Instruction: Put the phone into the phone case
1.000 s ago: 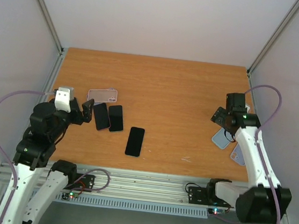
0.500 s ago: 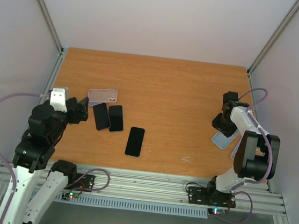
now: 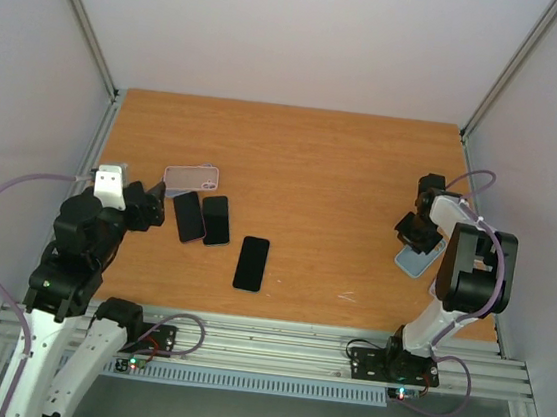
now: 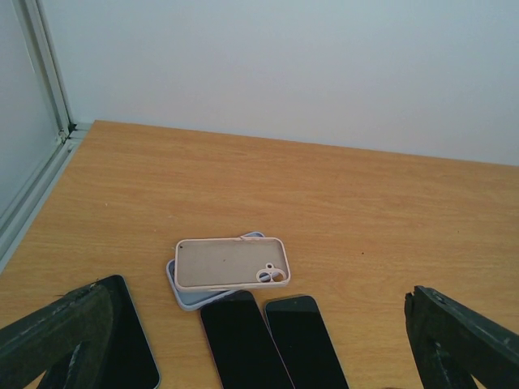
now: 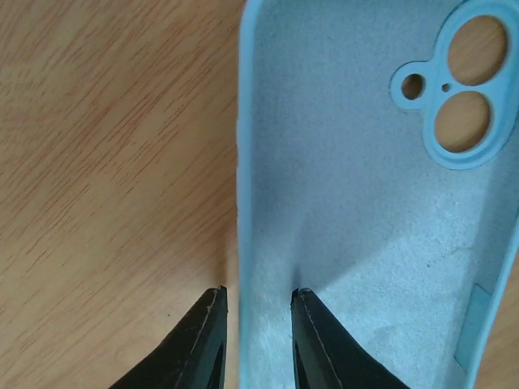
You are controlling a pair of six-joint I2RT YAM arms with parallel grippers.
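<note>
Four dark phones lie on the wooden table at the left: two side by side [image 3: 188, 216] [image 3: 217, 221] and one apart [image 3: 251, 263] on each side of them. In the left wrist view the pair [image 4: 243, 344] [image 4: 304, 340] lies below a pink phone case [image 4: 231, 263] stacked on a pale blue one [image 4: 185, 295]. My left gripper [image 4: 259, 344] hangs wide open above them, holding nothing. At the right, my right gripper [image 5: 259, 304] has closed narrow over the side wall of a light blue phone case [image 5: 357, 203] [image 3: 416, 261], one finger on the wood, one inside the case.
The pink case [image 3: 192, 177] sits near the table's left edge rail [image 3: 99, 148]. The right arm's folded links [image 3: 468, 265] stand over the table's right edge, near the side wall. A third phone's corner [image 4: 130, 348] shows by my left finger.
The right arm has folded down onto the light blue case and its jaws have narrowed from wide to close around the case wall. The left gripper drew back slightly to the left.
</note>
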